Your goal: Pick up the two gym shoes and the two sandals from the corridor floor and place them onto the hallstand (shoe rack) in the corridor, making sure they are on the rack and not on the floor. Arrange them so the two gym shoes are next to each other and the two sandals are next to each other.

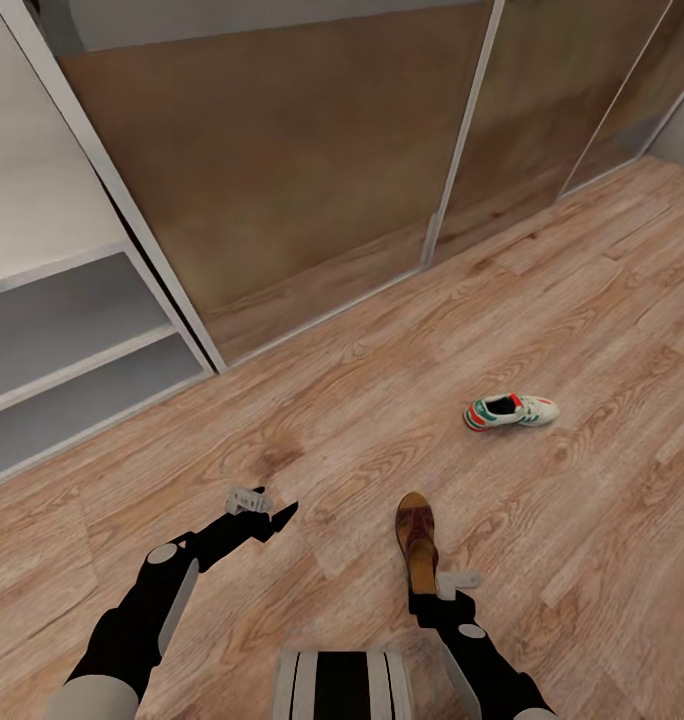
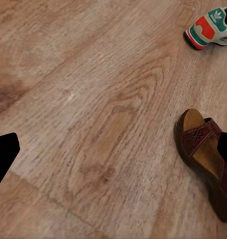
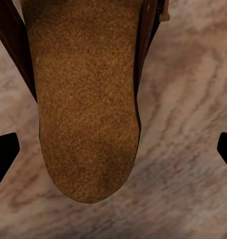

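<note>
Early in the task, by the look of it — rack (image 1: pixel 72 330) shelves at far left bare, as far as visible. Right gripper (image 3: pixel 113 144) wide open around sandal (image 1: pixel 416 535) heel on floor (image 1: pixel 542 300); sneaker (image 1: pixel 510 411) farther right. Left gripper (image 1: pixel 272 518) — open and empty.

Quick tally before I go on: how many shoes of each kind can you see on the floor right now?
Gym shoes: 1, a gym shoe lying on the corridor floor.
Sandals: 1, a sandal on the floor just ahead of the right hand.
Total: 2 shoes in sight.
</note>
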### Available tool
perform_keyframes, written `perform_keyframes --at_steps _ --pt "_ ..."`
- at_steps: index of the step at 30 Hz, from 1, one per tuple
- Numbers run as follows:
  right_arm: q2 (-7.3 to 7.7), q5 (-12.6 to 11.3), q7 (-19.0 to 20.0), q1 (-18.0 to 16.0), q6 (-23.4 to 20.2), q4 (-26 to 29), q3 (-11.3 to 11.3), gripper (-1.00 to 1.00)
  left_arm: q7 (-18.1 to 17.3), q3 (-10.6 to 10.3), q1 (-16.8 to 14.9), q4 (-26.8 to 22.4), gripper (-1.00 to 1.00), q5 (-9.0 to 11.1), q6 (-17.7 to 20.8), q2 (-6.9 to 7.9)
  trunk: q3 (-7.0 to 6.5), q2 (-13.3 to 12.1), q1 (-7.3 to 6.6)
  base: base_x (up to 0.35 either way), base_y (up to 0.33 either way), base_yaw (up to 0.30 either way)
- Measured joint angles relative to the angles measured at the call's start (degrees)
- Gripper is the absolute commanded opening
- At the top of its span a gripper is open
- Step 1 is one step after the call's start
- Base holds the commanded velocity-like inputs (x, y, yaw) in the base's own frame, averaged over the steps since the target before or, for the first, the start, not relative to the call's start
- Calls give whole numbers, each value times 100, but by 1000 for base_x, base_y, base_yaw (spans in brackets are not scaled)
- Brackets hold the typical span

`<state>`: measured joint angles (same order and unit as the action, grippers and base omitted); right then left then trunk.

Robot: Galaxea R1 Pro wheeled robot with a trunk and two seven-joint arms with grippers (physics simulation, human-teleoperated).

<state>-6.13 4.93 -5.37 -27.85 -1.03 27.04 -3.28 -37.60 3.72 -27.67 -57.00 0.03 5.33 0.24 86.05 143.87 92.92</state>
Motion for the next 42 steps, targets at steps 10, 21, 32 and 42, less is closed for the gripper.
perform_keyframes --at_steps 10,21,32,42 --pt "-4 0 0 -1 0 -11 1 100 0 -4 6 -45 100 3 6 22 15 0 0 0 0 123" --pt "7 0 -1 0 0 15 -6 100 -3 -8 18 -117 100 3 9 32 24 0 0 0 0 32" --pt "30 0 -2 0 0 9 -36 100 -7 -14 18 -120 100 4 9 17 281 12 24 0 0 0" --pt "32 5 -2 0 0 3 -33 100 -8 -17 18 -120 100 11 8 24 386 17 34 0 0 1"
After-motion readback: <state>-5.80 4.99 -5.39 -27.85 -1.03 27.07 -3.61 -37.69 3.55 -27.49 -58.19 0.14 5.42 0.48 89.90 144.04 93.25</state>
